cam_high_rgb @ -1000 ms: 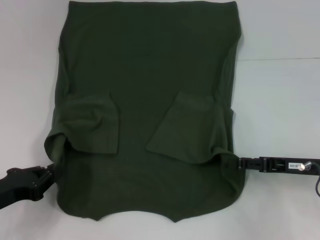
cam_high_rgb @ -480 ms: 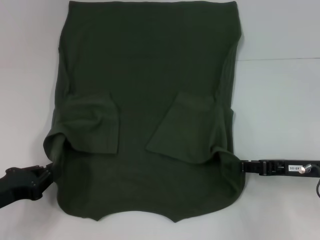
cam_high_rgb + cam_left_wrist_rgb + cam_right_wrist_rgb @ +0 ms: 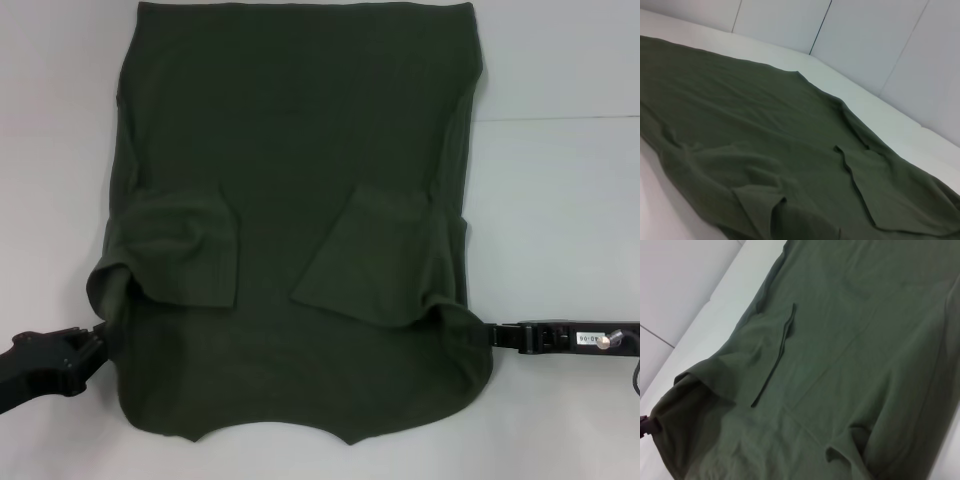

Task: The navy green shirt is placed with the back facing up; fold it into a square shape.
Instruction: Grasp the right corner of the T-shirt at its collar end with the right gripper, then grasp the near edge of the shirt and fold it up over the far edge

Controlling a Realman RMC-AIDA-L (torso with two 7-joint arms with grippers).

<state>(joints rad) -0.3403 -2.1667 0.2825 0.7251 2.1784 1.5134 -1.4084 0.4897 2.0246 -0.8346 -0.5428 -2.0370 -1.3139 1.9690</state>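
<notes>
The navy green shirt [image 3: 290,150] lies flat on the white table, plain side up, with both short sleeves folded inward onto the body. The curved neckline edge is nearest me. At the shirt's left side edge my left gripper [image 3: 97,343] is shut on the cloth, which rises in a fold just above it. My right gripper [image 3: 487,336] is shut on the opposite side edge, where the cloth also bulges up. The left wrist view looks across the shirt [image 3: 765,130]. In the right wrist view the shirt [image 3: 850,340] bunches toward a fingertip [image 3: 644,424].
The white table [image 3: 560,200] shows bare surface on both sides of the shirt, with a faint seam on the right. The shirt's far hem reaches the top of the head view. White wall panels [image 3: 865,40] stand behind the table.
My right gripper has slid slightly outward and toward me, drawing the shirt's right edge with it. My left gripper has stayed in place.
</notes>
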